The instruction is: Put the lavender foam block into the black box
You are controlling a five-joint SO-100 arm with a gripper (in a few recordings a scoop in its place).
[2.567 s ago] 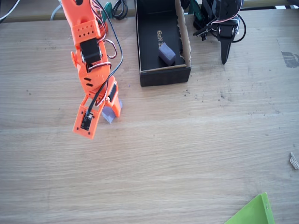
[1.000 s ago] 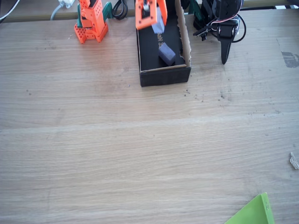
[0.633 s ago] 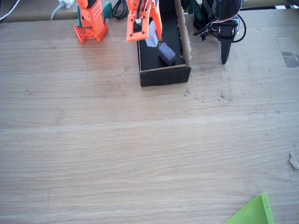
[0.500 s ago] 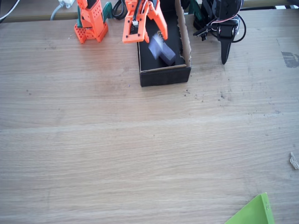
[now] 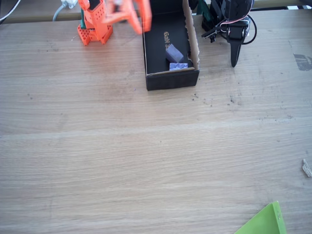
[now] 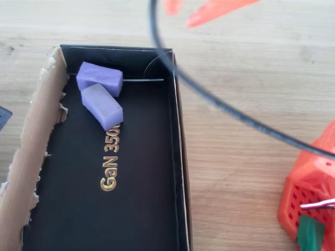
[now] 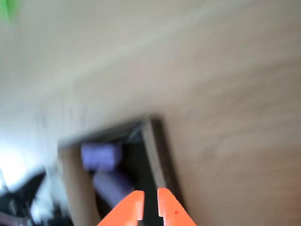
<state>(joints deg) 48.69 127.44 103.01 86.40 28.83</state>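
The wooden table point(image 5: 156, 156) fills the fixed view, with the black box point(image 5: 155, 29) at lower left. Inside, against its near wall, the lavender foam block point(image 5: 178, 66) touches a darker purple block point(image 5: 174, 52). The gripper point(image 7: 150, 202), blurred, looks nearly closed and empty. Placement appears done; next, only clearing away.

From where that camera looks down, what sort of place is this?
Probably a hobby robotics workbench: a bare wooden table, a small orange robot arm with loose cables, and a black box holding two foam blocks.
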